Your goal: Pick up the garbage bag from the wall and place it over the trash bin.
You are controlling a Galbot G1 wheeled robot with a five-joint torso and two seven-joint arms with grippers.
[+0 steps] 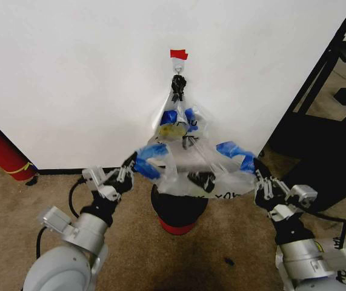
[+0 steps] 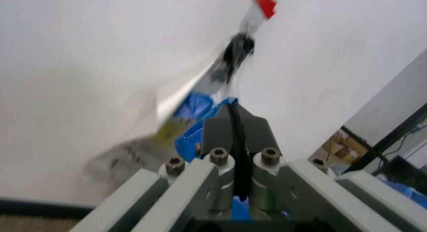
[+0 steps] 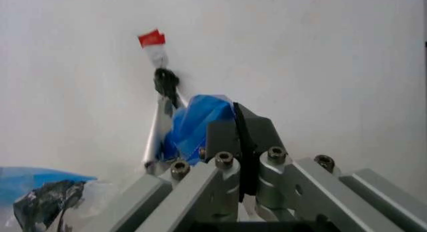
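Both arms hold the garbage bag spread between them in front of the wall. The left gripper has its jaws closed on one blue handle, and the right gripper has its jaws closed on the other. Other plastic bags are bunched at the hook below the red tape, but the held bag is separate and free of the wall. The trash bin stands on the carpet directly beneath the stretched opening. Risk: if the arms pull outward too hard, the thin film may tear or a handle may slip from the jaws. Uneven pull could also leave the opening off-centre over the rim. The head view shows the bin and the full spread of the bag; neither wrist view includes the bin. The right wrist view gives the closer look at the dark knot of plastic under the tape, and both wrist views confirm blue plastic pinched between the pads.
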